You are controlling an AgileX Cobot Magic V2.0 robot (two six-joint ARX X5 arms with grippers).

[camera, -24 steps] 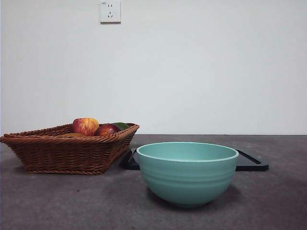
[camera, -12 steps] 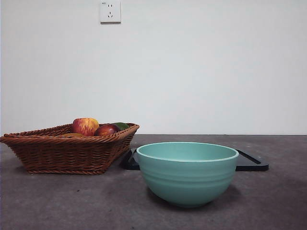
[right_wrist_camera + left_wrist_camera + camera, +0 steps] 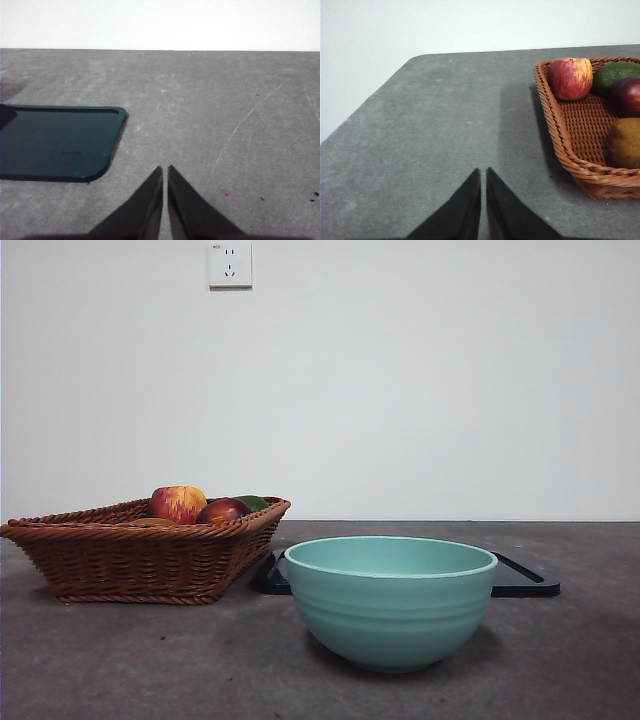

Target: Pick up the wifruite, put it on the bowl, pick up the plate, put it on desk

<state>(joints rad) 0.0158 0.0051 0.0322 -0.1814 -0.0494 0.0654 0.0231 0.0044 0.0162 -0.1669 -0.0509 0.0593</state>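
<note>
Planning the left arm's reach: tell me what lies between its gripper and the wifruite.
Left wrist view: bare desk, then the basket's wicker rim, between left gripper and wifruite.

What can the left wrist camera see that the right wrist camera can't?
Only the left wrist view shows the wicker basket with its fruit: the apple, a green fruit, a dark red fruit and the tan-brown wifruite. It also shows the left gripper, jaws together, above bare desk beside the basket.

Only the right wrist view shows the black tray and the right gripper, jaws together, over the desk beside it.

Both show the grey desk and the pale wall.
</note>
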